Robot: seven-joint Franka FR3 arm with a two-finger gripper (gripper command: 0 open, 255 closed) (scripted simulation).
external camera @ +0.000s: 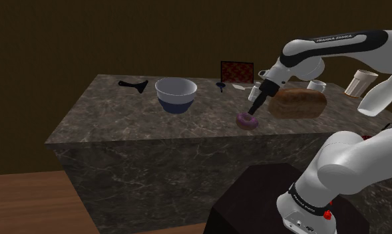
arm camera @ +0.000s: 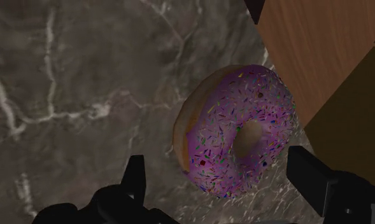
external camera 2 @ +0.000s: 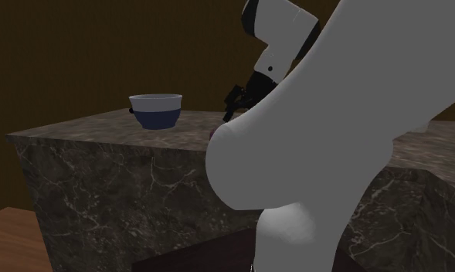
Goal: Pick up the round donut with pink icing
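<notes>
The pincer (external camera: 255,110) (arm camera: 218,162) hangs wide open astride the purple-pink sprinkled donut (external camera: 247,121) (arm camera: 211,137), neither finger touching it. The donut lies by the marble counter's (external camera: 121,126) near edge. Just beyond it, toward the shoulder view's right, lies a brown loaf (external camera: 297,103). A bowl (external camera: 176,94) stands well to the left.

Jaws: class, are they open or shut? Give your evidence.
Open. In the wrist view the jaws stand wide apart, one on each side of the purple-iced donut, not closed on it.
</notes>
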